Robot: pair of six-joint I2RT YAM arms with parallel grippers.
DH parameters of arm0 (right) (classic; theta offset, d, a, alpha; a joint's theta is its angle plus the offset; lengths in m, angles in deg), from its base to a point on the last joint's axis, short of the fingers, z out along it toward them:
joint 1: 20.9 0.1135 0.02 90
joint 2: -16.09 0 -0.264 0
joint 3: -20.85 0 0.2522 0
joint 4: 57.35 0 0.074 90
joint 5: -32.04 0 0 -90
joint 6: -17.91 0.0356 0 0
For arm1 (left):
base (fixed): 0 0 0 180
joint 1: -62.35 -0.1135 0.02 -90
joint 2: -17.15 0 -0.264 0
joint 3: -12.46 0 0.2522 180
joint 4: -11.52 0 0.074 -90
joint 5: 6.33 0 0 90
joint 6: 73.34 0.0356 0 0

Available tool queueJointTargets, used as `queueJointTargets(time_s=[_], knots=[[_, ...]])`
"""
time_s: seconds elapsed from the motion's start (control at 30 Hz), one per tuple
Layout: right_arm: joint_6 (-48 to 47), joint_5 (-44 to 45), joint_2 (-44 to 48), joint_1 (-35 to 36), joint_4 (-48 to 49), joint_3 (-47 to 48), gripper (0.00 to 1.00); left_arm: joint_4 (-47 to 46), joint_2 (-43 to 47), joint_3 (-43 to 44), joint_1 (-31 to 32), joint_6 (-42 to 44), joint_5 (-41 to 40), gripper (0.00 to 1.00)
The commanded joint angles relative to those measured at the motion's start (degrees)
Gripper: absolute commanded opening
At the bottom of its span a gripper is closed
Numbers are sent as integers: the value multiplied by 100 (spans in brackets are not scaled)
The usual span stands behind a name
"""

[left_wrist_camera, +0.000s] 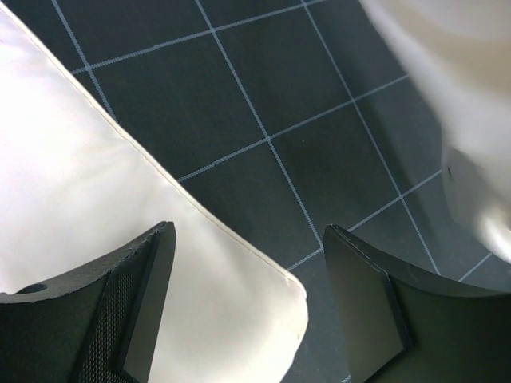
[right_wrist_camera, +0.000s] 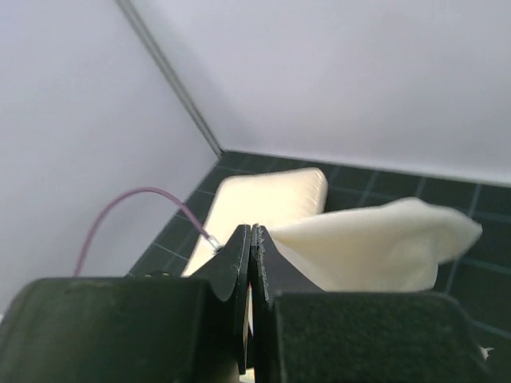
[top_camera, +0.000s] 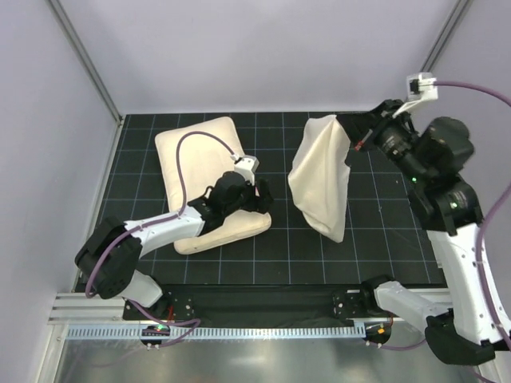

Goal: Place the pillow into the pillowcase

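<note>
A plump, thick, cream-white stuffed pillow lies flat on the dark bench with thin pale grid lines, in the left middle of the top view. It sits a bit slanted, with one corner pointing to the upper left of the frame. The left arm reaches over the lower right part of the pillow. The left pincer is spread wide and pinches nothing. In its own camera view, one finger hangs over the pillow's corner and the other finger hangs over the bare bench just beside that corner. The thin, limp, cream pillowcase is to the right of the pillow, near the middle of the top view, and the two do not touch. It hangs down from its top right corner in a wrinkled bunch (I cannot tell if its low tip rests on the bench). The right pincer is pressed together and pinches that top corner of the pillowcase, holding it up. In the right wrist view the cloth spreads out to the right of the shut fingers, and the pillow shows behind it. A thin purple cable curves over the left arm. Pale grey walls stand around the bench.
</note>
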Motion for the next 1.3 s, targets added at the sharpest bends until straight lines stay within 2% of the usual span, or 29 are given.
queueJointTargets(time_s=[0.0, 0.07, 0.13, 0.27, 0.3, 0.43, 0.53, 0.57, 0.6, 0.67, 0.87, 0.93, 0.97, 1.0, 1.03, 1.07, 1.1, 1.17, 1.2, 1.27], knots=[[-294, -1115, 438, 15, 232, 945, 4, -485, 373, -105, -6, -23, -82, 79], [-374, -1144, 596, 6, 240, 1052, 4, -590, 549, -246, -6, -15, -196, 79], [-382, -653, 789, 15, 171, 1027, 4, -670, 672, -386, -6, 3, -214, 79], [-365, 691, 869, 15, -215, 754, 4, -890, 865, -536, -6, 65, -82, 81], [-330, 1268, 843, 15, -330, 667, 4, -890, 865, -536, 2, 65, -91, 81], [-163, 2415, 501, -29, -883, 333, 4, -785, 857, -510, -6, 3, -310, 84], [39, 2304, -218, -335, -1129, 104, 5, -697, 857, -492, -6, -32, -486, 84], [170, 1998, -447, -868, -1209, 77, 6, -653, 857, -475, 2, -49, -582, 84], [484, 1638, -936, -1186, -1314, 60, 7, -618, 874, -457, -6, -67, -662, 84], [715, 969, -1283, -1680, -1473, 68, 6, -538, 900, -466, -6, -59, -829, 84], [918, 1344, -1398, -1840, -648, -371, 4, -503, 936, -466, -6, -58, -900, 84], [1024, 1423, -1669, -1840, -638, -240, 13, -494, 883, -431, 2, -67, -891, 84], [1041, 1441, -1784, -1840, -673, -22, 26, -477, 866, -431, -6, -67, -891, 84], [1076, 1450, -1933, -1840, -813, 120, 34, -468, 848, -422, -6, -67, -891, 84], [1007, 1371, -2152, -1831, -867, 252, 49, -459, 830, -396, -6, -67, -882, 84], [954, 1214, -2250, -1831, -1006, 496, 57, -450, 822, -396, 2, -59, -873, 84], [858, 1195, -2329, -1805, -1077, 577, 72, -450, 813, -387, -6, -41, -838, 83], [743, 1299, -2286, -1752, -1192, 570, 76, -450, 813, -387, 2, -23, -803, 83], [690, 1587, -2216, -1587, -1288, 482, 82, -450, 813, -387, -6, -15, -794, 84], [681, 1870, -1954, -1558, -1420, 19, 82, -442, 813, -378, -6, -6, -820, 84]])
